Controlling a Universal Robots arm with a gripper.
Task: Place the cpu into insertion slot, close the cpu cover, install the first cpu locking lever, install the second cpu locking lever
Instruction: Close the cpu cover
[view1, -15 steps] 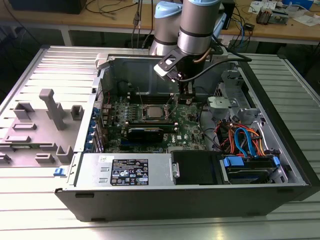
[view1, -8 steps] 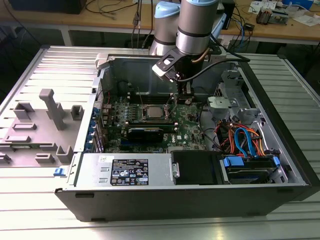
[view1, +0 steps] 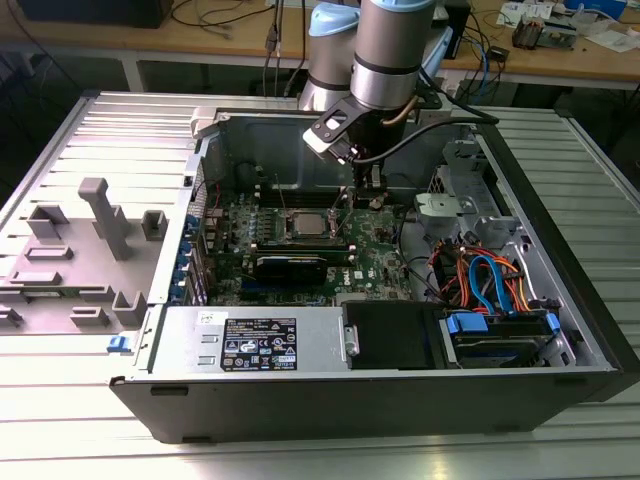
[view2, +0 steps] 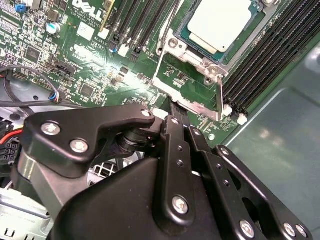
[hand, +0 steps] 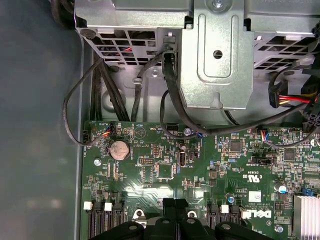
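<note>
The cpu (view2: 220, 21), a square chip with a silvery top, lies flat in the insertion slot (view2: 176, 44) on the green motherboard; the exterior view shows the cpu (view1: 303, 222) mid-board. The cpu cover (view2: 186, 82), a thin silvery frame with a square window, is swung open off the slot toward my gripper. A thin locking lever (view2: 171, 22) stands raised beside the slot. My gripper (view2: 173, 107) is shut, its black tips at the cover's free edge, with nothing seen between them. My gripper (view1: 370, 192) hangs inside the case just to the exterior view's right of the slot, and its tips (hand: 175, 204) meet over the board.
Long black memory slots (view2: 270, 55) flank the socket on both sides. A metal drive cage (hand: 215, 55) with cables sits beyond the board. A black heatsink bar (view1: 290, 265), a power supply (view1: 255, 345) and the case walls close in. A grey plastic fixture (view1: 100, 230) stands outside the case.
</note>
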